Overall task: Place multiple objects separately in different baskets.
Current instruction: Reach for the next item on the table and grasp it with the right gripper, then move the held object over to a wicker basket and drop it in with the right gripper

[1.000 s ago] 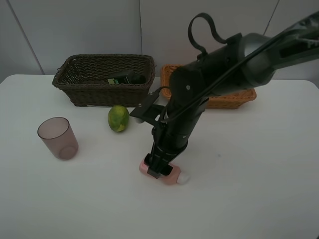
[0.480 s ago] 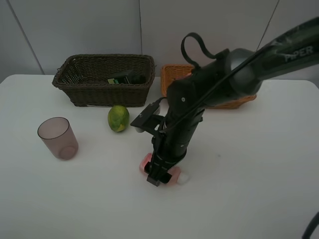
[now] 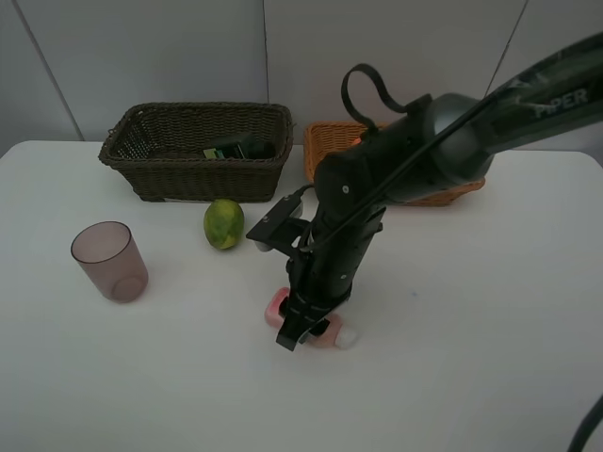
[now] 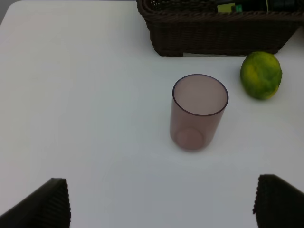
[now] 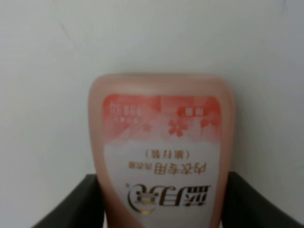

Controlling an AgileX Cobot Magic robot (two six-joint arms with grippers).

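The pink white-capped bottle (image 3: 276, 309) lies on its side on the white table. My right gripper (image 3: 300, 330) reaches down over it, its jaws pressed against both sides of the bottle (image 5: 161, 137), which fills the right wrist view between the dark fingers (image 5: 92, 199). The mauve cup (image 3: 110, 261) stands upright at the left. A green fruit (image 3: 224, 223) rests in front of the dark brown basket (image 3: 188, 179). My left gripper (image 4: 161, 183) hovers open before the cup (image 4: 198, 111), nothing between its fingers.
The dark basket (image 4: 213, 38) holds a black bottle (image 3: 236, 148). The light orange-tan basket (image 3: 325, 141) sits at the back right, mostly hidden behind my right arm. The green fruit (image 4: 261, 75) lies close to the dark basket's wall.
My right arm lowered onto the pink bottle and its jaws narrowed against the bottle's sides. The cup, fruit and left gripper stayed put.
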